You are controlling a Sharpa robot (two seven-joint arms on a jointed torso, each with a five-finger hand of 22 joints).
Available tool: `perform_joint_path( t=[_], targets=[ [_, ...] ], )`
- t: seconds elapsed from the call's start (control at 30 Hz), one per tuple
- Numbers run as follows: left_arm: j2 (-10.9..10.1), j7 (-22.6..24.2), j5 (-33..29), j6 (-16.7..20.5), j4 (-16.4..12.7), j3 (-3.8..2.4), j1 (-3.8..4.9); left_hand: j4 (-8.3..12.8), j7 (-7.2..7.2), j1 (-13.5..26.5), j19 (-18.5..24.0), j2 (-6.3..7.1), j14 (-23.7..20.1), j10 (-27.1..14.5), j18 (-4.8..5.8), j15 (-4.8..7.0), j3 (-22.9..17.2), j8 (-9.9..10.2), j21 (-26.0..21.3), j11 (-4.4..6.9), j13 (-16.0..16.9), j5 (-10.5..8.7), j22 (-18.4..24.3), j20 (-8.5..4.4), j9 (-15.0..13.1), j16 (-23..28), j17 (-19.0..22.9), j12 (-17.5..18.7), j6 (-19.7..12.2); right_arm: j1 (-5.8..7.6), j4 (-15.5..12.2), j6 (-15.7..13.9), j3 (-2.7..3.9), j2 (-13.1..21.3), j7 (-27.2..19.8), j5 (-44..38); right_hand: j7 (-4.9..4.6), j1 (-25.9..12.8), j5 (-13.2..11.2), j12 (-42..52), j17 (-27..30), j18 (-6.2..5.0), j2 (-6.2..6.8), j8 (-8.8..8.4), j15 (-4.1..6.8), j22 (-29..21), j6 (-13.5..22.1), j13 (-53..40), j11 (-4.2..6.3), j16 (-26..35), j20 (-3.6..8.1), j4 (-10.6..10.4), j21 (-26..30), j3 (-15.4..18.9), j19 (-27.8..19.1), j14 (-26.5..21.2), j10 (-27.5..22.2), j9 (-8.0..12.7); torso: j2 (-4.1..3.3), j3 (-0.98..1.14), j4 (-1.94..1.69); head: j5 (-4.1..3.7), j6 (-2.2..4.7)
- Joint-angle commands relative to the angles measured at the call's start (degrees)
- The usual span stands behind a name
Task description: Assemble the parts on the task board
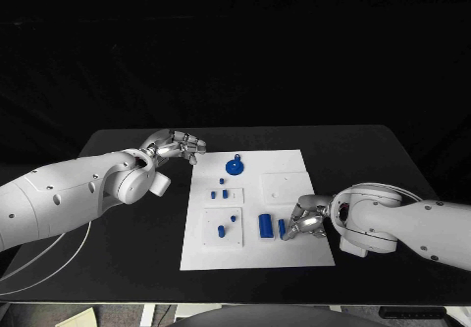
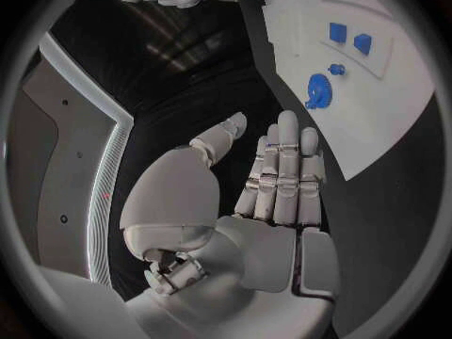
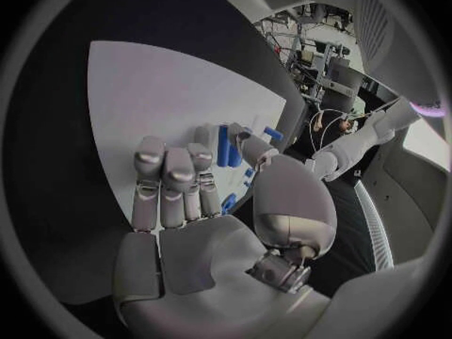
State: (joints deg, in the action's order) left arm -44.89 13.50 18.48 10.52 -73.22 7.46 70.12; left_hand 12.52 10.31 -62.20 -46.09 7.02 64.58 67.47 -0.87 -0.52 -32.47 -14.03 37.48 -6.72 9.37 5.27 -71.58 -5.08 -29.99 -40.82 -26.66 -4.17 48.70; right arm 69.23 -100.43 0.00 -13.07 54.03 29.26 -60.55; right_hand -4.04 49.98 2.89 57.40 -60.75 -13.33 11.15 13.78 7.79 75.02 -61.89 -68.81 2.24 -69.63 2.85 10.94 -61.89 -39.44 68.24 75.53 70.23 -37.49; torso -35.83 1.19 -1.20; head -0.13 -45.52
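right hand (image 1: 306, 223) hovered loose, empty, by blue cylinder (image 1: 265, 225) on task board (image 1: 295, 255); best approached squarely. left hand (image 1: 180, 148) idle, empty.

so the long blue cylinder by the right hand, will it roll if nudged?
Likely not: the long blue cylinder lies on its side in a raised white holder, so a sideways nudge should not roll it. It looks rigid, probably light plastic. The right hand sits beside it, not gripping.
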Motion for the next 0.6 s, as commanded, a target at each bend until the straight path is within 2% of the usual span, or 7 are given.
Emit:
perform_joint_path(
  t=[0.03,0.33,0.6],
  targets=[
    [0.0,0.3,-0.3,-0.6,-0.1,-0.04,0.04,-0.4,-0.26,0.1,-0.4,-0.09,0.5,0.1,-1.16,-0.03,0.0,-0.4,-0.4,-0.02,-0.1,0.23,-0.1,0.01,0.1,0.2,-0.1,-0.1,-0.1,-0.07,0.0,1.9,-0.03,0.0,-0.7,-0.8,-0.13,0.8,0.2,-0.2,0.1,-1.67,0.05,0.08,0.17,0.3,-0.4,-0.1,-0.06,0.1,-0.04,0.8,-0.2,0.3,-0.4,-0.1,0.3,0.1,-0.01,0.01,0.01,0.02,-0.08],
    [-0.1,0.3,-0.3,-0.6,-0.3,-0.04,0.05,-0.4,-0.27,0.0,-0.4,-0.09,0.5,0.1,-1.16,-0.03,0.0,-0.4,-0.4,-0.02,-0.1,0.24,-0.1,0.01,0.1,0.2,-0.1,-0.1,-0.1,-0.07,0.3,1.2,-0.03,-0.3,-0.5,-1.2,-0.14,0.6,0.2,-0.3,0.1,-1.67,-0.47,0.04,0.15,0.2,-0.5,0.0,-0.07,0.1,-0.18,1.0,-0.1,0.9,-0.4,-0.1,0.4,0.2,-0.04,0.00,-0.02,-0.03,-0.15],
    [0.2,0.3,-0.2,-0.7,0.0,-0.04,0.05,-0.4,-0.26,0.1,-0.4,-0.10,0.6,0.1,-1.15,-0.03,0.0,-0.4,-0.4,-0.02,-0.1,0.23,-0.1,0.01,0.1,0.3,-0.1,-0.1,-0.1,-0.07,0.2,0.2,-0.02,-0.3,-0.9,-1.2,-0.14,-0.4,0.1,-0.3,0.2,-1.67,-1.05,-0.03,0.15,0.1,-0.6,0.0,-0.07,0.1,-0.32,0.2,0.1,1.2,-0.3,-0.1,0.4,0.4,-0.04,-0.02,0.01,-0.06,-0.14]
  ],
)
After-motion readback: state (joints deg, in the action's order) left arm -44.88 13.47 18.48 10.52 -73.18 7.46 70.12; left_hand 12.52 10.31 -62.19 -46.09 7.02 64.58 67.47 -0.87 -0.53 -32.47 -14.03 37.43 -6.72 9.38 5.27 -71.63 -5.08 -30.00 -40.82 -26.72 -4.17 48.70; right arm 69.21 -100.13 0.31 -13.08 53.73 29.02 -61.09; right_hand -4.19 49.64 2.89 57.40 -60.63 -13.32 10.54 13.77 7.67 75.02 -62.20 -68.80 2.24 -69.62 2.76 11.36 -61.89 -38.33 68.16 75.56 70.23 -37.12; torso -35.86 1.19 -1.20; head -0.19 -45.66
